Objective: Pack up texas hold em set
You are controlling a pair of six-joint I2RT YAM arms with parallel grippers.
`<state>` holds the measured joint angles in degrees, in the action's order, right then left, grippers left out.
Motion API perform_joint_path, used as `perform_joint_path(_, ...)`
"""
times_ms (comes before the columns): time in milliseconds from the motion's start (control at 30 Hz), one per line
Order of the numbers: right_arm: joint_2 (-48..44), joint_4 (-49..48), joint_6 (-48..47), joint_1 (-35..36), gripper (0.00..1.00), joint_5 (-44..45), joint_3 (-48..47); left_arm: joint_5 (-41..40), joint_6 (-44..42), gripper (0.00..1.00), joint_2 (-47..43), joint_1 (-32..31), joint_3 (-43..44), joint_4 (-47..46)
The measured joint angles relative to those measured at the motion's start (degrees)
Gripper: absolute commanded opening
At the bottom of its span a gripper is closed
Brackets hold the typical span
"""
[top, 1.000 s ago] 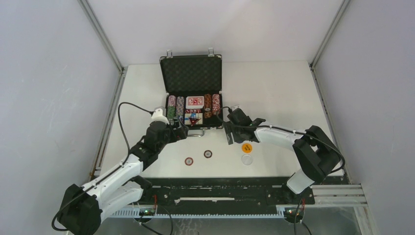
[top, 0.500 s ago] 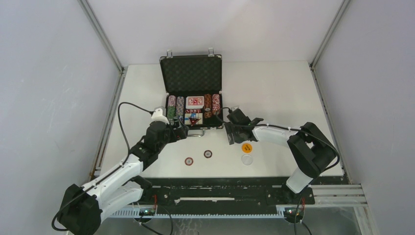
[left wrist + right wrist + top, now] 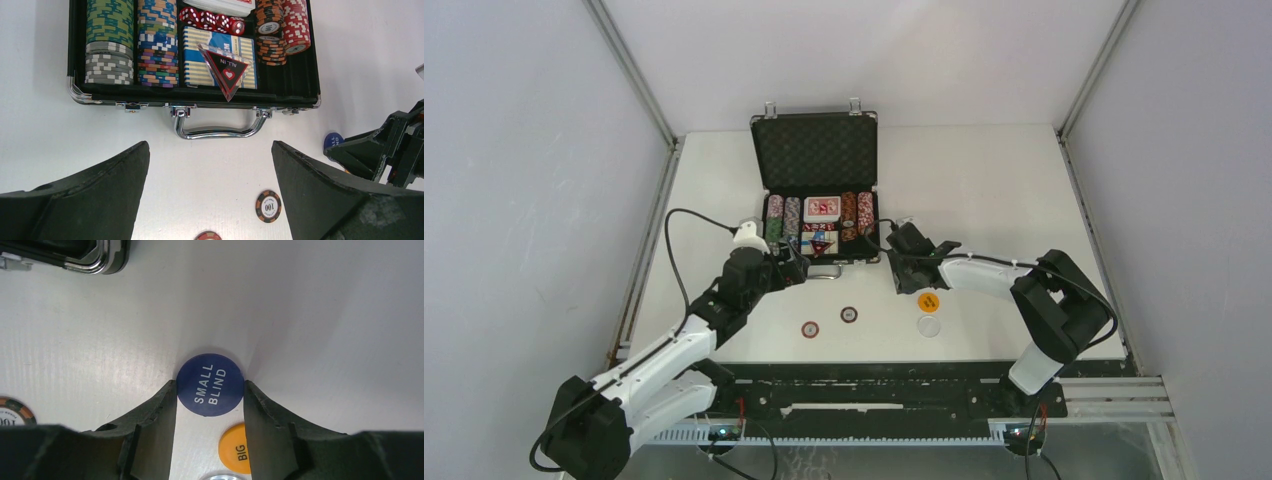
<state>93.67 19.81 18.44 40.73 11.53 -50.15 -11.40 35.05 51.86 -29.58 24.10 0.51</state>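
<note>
Down at the table (image 3: pixel 984 190), right end effector (image 3: pixel 210 386) pinches the blue button (image 3: pixel 210 385); left end effector (image 3: pixel 209 146) gapes wide.

Robot lab test cell, white table (image 3: pixel 984 180) boxed in by plain grey panels (image 3: pixel 524 200), aluminium struts (image 3: pixel 631 70) at 11 and 1 o'clock, left arm (image 3: pixel 659 360) and right arm (image 3: pixel 984 272) bolted to a black rail (image 3: pixel 874 385) at 6 o'clock, loose cable (image 3: pixel 667 235)

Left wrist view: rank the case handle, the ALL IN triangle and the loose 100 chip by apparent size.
1. case handle, longest though thin
2. ALL IN triangle
3. 100 chip, clearly smallest
</note>
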Motion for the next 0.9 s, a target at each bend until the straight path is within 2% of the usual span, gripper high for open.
perform_joint_path(567,-0.4,5.3,-0.6,1.6,0.47,-2.1,-10.1,-0.1,0.0,0.96,-0.2,0.0,0.0,0.0)
perform_joint_path(700,2.6,6.6,-1.7,2.4,0.48,-2.7,-16.7,-0.5,0.0,0.96,-0.4,0.0,0.0,0.0)
perform_joint_path(900,12.6,8.9,-3.7,3.5,0.50,-4.1,-33.1,-1.6,0.1,0.95,-2.2,0.0,0.0,0.1)
